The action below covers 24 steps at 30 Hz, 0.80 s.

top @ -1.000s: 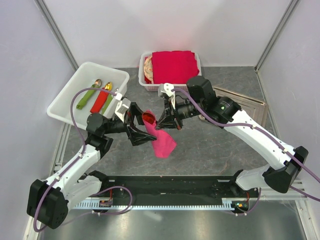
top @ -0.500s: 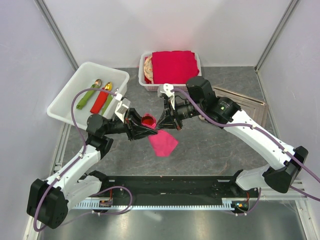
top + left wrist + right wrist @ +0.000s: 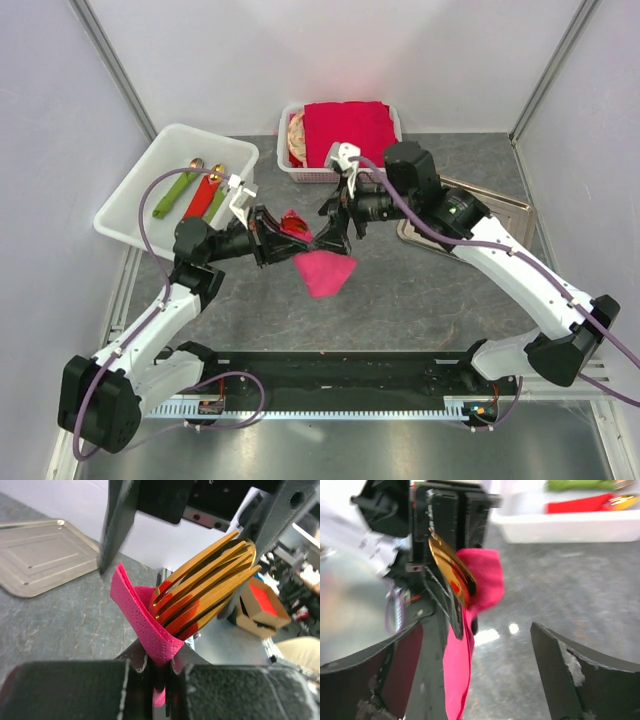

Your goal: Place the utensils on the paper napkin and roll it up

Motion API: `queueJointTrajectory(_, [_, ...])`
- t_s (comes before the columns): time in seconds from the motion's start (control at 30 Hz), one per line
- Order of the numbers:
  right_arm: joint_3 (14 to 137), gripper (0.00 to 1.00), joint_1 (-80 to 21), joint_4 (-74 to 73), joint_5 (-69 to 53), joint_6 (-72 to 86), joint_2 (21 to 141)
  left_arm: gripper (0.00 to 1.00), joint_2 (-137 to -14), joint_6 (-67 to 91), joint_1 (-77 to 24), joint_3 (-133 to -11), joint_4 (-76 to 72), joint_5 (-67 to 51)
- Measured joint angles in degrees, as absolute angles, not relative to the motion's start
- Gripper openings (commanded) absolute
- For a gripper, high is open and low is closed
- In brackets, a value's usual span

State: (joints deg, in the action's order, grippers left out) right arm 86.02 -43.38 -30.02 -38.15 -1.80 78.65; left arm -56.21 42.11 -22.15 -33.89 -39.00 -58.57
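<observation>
The left end effector (image 3: 283, 236) is shut tight on the pink napkin (image 3: 325, 272), and the gold utensils (image 3: 205, 590) are tucked inside the fold. It holds the bundle up in the air, above the grey surface (image 3: 420, 300), about midway between the two arms.

The right end effector (image 3: 330, 234) is wide open and holds nothing. It points straight at the left one. In the left wrist view its two dark fingers stand one on each side of the gold ends. I cannot tell if either finger touches them.

The main thing to look at is which way the bundle points. Its long line stands mostly upright, across the line between the two end effectors. The pinched end is with the left arm. The free gold ends stick up above the pinch, and a spoon bowl (image 3: 452, 570) faces the right wrist camera.

The napkin is not a neat roll yet. Only one corner hugs the utensils, and the rest hangs down loose as a pink flap below both end effectors.

I think the left arm has to do the holding now. The right arm is nearest the free end and the loose flap, so it looks best placed to help wrap. The bundle could slip if the pinch goes loose.
</observation>
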Motion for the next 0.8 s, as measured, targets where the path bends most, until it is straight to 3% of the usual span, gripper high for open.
queueJointTrajectory(0.37, [87.4, 0.98, -31.4, -26.6, -34.4, 12.0, 80.0, 0.02, -64.2, 53.5, -11.8, -43.2, -33.1, -49.0])
queueJointTrajectory(0.57, [78.6, 0.98, -31.4, -20.3, -36.5, 19.2, 79.9, 0.02, -66.9, 58.7, -9.8, -47.2, -31.5, -44.9])
queueJointTrajectory(0.8, [77.7, 0.98, -32.1, -15.2, -38.8, 23.0, 81.4, 0.02, -67.0, 63.9, -9.8, -47.4, -32.5, -45.1])
